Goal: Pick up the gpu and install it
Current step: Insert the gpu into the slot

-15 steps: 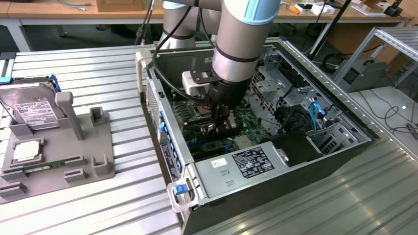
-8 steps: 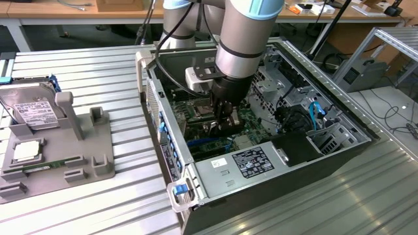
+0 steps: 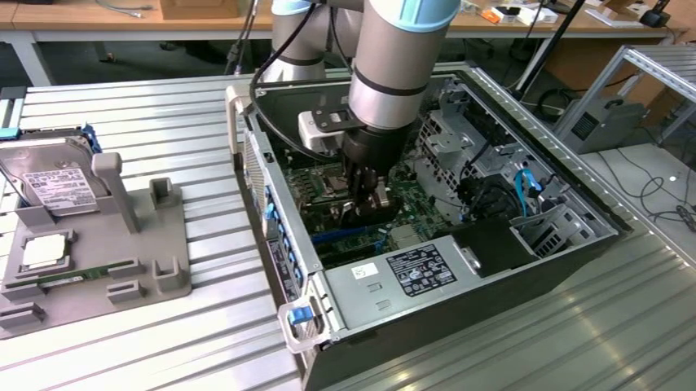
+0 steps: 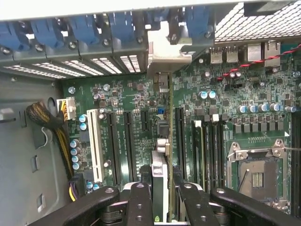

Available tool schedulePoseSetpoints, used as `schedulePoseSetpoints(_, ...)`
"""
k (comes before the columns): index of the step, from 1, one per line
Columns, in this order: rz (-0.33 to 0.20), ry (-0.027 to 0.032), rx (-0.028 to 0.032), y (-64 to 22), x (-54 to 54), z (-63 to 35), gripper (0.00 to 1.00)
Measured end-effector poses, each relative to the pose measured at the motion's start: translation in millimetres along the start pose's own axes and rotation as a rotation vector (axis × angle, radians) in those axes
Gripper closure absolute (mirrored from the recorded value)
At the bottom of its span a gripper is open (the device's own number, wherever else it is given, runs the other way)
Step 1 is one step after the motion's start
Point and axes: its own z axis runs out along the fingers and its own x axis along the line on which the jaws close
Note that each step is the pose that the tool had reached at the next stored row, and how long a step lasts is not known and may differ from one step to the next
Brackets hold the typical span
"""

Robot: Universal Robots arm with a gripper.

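claw (image 4: 162, 197) grips gpu (image 4: 170, 141) edge-on over motherboard (image 4: 122, 103) | blue latches (image 4: 80, 30) ahead | hard drive (image 3: 49, 175) well apart

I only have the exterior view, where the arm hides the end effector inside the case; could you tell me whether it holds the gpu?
Observer: Yes; in the wrist view the end effector grips the gpu edge-on between its fingers.
Operator: Thank you; where is its bracket?
Observer: The silvery bracket sits at the rear slot openings, beside the blue latches.
Operator: Is the card over the white slot?
Observer: No; the white slot lies apart to one side, uncovered.
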Motion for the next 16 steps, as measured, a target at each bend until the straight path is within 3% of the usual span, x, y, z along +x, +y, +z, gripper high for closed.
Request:
schedulePoseSetpoints(10, 0.002, 0.0001, 0.0000, 8.9, 0.5, 0.2, 0.73)
schedulePoseSetpoints(16, 0.002, 0.0000, 0.0000, 9.1, 4.0, 0.2, 0.73)
